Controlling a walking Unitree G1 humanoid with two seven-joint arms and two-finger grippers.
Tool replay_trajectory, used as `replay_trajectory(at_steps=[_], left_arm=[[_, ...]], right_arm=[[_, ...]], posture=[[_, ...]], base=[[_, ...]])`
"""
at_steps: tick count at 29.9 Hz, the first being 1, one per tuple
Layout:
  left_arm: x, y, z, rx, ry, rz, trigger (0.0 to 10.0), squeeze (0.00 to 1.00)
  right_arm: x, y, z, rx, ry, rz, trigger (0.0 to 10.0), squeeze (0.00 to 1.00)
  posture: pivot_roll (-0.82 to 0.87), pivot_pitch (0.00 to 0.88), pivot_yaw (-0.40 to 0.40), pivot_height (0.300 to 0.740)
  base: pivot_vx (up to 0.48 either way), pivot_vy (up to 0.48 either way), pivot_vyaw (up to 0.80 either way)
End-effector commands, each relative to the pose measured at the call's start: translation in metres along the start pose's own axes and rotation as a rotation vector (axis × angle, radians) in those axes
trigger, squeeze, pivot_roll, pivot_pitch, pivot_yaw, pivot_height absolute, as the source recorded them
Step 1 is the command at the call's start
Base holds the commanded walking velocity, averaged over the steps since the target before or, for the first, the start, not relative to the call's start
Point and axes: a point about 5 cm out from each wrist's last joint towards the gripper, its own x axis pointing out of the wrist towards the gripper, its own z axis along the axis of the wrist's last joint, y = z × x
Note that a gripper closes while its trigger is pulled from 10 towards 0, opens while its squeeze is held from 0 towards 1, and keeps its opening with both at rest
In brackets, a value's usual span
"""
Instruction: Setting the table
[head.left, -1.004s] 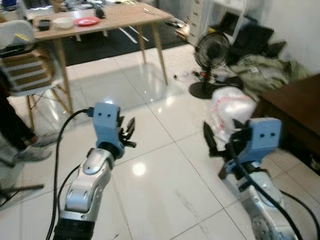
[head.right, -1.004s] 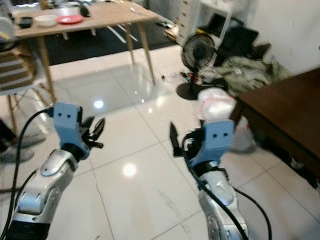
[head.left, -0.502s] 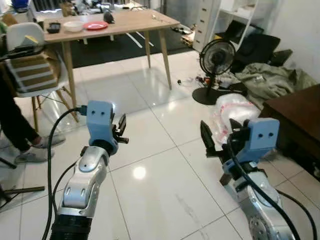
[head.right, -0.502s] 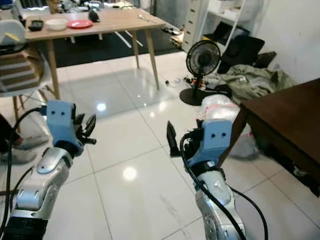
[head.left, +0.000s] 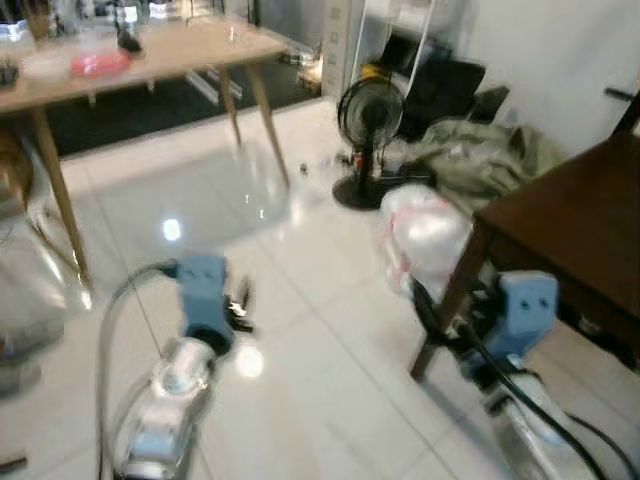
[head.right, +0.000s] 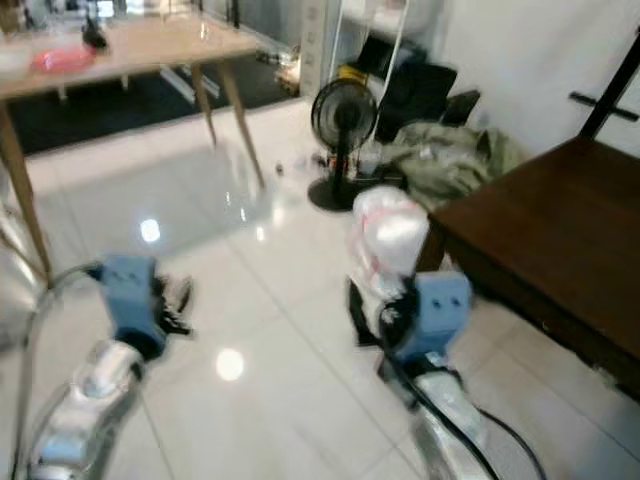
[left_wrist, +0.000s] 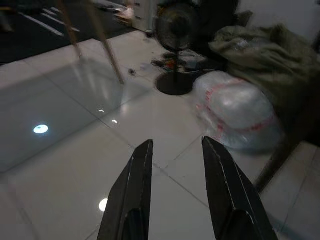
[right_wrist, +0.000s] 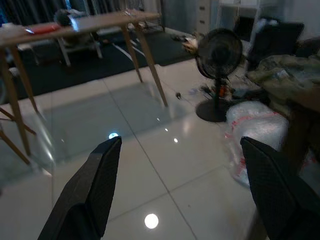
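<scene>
A light wooden table (head.left: 190, 50) stands at the far left of the blurred eye views, with a red plate (head.left: 98, 63) and a dark object on it. The same table (right_wrist: 100, 22) and red plate (right_wrist: 44, 29) appear in the right wrist view. A dark brown table (head.left: 570, 210) is close on my right. My left gripper (head.left: 240, 305) hangs over the white tile floor, its fingers (left_wrist: 132, 195) a little apart and holding nothing. My right gripper (head.left: 425, 305) is beside the dark table's leg, its fingers (right_wrist: 95, 185) spread wide and empty.
A black floor fan (head.left: 362, 110) stands past the wooden table's legs. A white plastic bag (head.left: 425, 225) lies by the dark table's corner, and an olive cloth heap (head.left: 485, 155) sits behind it. White shelves (head.left: 390, 40) line the back wall. Glossy tiles (head.left: 300, 380) lie ahead.
The whole picture has swung right and blurred: the wooden table slid left, the dark table came nearer, the chair and the person's legs slid partly out of the frame. Both arms have moved lower.
</scene>
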Motion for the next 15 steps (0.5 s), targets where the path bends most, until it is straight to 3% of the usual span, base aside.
replay_trajectory(at_steps=[1,9,15], left_arm=[[-0.009,0.012,-0.016,0.02,0.051,0.037,10.0,0.0],[-0.017,0.007,-0.033,0.058,0.082,-0.005,10.0,0.0],[-0.021,0.005,-0.038,0.07,0.09,-0.014,10.0,0.0]], right_arm=[[-0.002,0.003,-0.009,0.017,0.018,-0.001,10.0,0.0],[-0.016,0.004,-0.031,-0.014,0.089,0.055,10.0,0.0],[-0.021,-0.001,-0.047,-0.057,0.14,0.013,10.0,0.0]], posture=[[-0.03,0.089,0.08,0.74],[-0.02,0.084,0.087,0.74],[-0.02,0.081,0.092,0.74]], base=[[0.472,0.0,0.0],[0.472,0.0,0.0],[0.469,0.0,0.0]])
